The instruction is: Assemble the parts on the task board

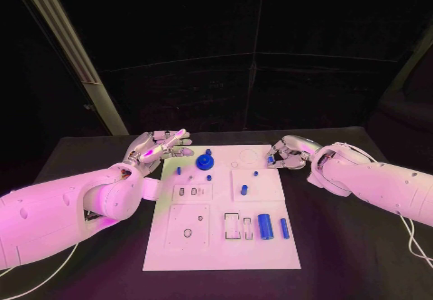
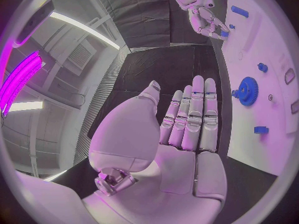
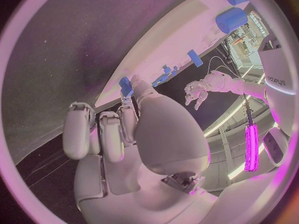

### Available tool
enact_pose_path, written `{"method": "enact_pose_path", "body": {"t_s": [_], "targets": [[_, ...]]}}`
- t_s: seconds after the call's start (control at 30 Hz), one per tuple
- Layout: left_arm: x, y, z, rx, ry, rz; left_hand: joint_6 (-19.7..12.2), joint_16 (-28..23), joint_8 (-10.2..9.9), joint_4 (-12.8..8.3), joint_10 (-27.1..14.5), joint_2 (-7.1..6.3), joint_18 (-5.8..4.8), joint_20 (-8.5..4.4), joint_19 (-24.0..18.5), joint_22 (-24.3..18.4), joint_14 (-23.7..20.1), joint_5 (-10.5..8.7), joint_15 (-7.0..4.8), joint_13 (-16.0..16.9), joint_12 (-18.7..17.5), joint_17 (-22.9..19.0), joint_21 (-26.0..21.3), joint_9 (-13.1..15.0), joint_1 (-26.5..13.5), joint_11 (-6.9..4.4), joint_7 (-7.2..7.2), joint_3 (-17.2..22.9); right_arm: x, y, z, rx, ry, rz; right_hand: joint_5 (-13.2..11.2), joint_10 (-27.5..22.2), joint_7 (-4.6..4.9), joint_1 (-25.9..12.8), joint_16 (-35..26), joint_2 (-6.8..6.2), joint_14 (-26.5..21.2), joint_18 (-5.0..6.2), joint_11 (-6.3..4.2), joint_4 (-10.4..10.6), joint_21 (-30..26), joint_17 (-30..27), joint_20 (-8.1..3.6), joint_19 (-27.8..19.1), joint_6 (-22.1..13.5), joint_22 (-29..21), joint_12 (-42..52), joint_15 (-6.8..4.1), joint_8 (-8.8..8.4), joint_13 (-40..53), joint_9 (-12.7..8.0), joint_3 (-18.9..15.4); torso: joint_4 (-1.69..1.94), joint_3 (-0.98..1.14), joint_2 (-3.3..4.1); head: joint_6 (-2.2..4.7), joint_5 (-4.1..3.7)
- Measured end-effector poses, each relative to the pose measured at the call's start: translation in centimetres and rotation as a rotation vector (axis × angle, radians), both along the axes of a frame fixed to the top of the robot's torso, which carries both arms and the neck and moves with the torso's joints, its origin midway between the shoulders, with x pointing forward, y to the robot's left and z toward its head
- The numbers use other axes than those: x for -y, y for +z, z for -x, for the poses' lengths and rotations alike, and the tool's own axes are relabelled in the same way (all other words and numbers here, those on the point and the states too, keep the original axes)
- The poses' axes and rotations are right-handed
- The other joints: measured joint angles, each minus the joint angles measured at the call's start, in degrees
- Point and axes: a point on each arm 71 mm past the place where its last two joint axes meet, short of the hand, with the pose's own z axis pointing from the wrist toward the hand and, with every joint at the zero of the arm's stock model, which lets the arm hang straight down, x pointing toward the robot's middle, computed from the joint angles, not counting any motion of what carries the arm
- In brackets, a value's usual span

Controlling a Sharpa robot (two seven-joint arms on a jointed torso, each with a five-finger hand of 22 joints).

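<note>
— What do you see from the left wrist?
— My left hand [image 2: 187, 129], flat, fingers together, beside the task board [image 2: 249, 134]. A blue gear [image 2: 248, 90] stands there; the right hand [image 2: 209, 20] pinches a small blue part [image 2: 224, 33].

Magenta-pink light washes everything; the task board [image 1: 222, 250] glares bright against dim black surroundings, wrist views bend straight edges, and a strip lamp [image 2: 15, 82] glows beyond the left hand [image 2: 187, 129]

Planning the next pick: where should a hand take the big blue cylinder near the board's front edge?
Pinch the large blue cylinder across its round sides, coming from above. It lies flat on the white task board, with a thinner blue rod close alongside, so a low side approach looks cramped.
</note>
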Motion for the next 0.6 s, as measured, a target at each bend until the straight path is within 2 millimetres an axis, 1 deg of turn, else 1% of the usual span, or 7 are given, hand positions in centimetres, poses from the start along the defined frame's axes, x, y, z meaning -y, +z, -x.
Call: {"method": "enact_pose_path", "body": {"t_s": [0.17,0.37,0.53,0.6], "targets": [[-0.1,0.0,0.0,-0.001,0.001,-0.001,0.0,0.0,0.0,0.0,0.0,0.0,0.0,0.0,0.0,0.0,0.0,0.0,0.0,0.0,0.0,0.0,0.0,0.0,0.0,0.0,0.0,0.0,-0.5,0.2,0.3,0.012,-0.001,-0.009,-0.84,0.11,0.14,-0.52,0.0,0.52,0.0,0.0,-0.1,0.16,0.27,0.0,0.0,0.0,0.14,0.22,0.04,0.0,0.0,0.0,0.02,0.16,0.0,0.0,-0.01,0.0,-0.05],[-0.2,0.0,0.1,-0.002,0.002,-0.001,0.0,0.0,0.0,0.0,0.0,0.0,0.0,0.0,0.0,-0.05,0.0,0.0,0.0,0.0,0.0,-0.01,0.0,0.0,0.0,0.0,0.0,0.0,-1.8,0.8,1.2,0.027,0.01,-0.033,-1.26,-0.1,0.17,-1.19,0.0,1.17,-0.01,0.0,-0.31,0.39,0.27,0.0,0.0,0.0,0.17,0.22,-0.04,-0.4,0.0,0.0,0.02,0.4,0.0,-0.1,-0.08,-0.07,-0.08],[-0.2,0.1,0.1,-0.003,0.0,0.0,0.0,0.0,0.0,0.0,0.0,0.0,0.0,0.0,0.0,-0.04,0.0,0.0,0.0,0.0,0.0,-0.01,0.0,0.0,0.0,0.0,0.0,0.0,-3.9,1.8,2.1,0.037,0.027,-0.06,-2.21,-0.22,0.18,-2.38,0.0,1.07,0.0,0.0,-0.43,0.61,0.27,0.0,-0.21,0.21,0.18,0.14,-0.92,-0.41,0.0,0.02,0.08,0.61,0.0,-0.21,-0.14,-0.01,-0.08],[-0.2,0.1,0.2,-0.002,0.0,0.0,0.0,0.0,0.0,0.0,0.0,0.0,0.0,0.0,0.0,-0.04,0.0,0.0,0.0,0.0,0.0,-0.01,0.0,0.0,0.0,0.0,0.0,0.0,-5.1,2.4,2.5,0.041,0.034,-0.073,-2.37,-0.31,0.18,-2.75,0.0,0.85,0.0,0.0,-0.51,0.61,0.27,0.0,-0.21,0.21,0.19,0.05,-1.36,-0.41,0.09,0.02,0.13,0.62,0.01,-0.31,-0.19,-0.03,-0.02]]}}
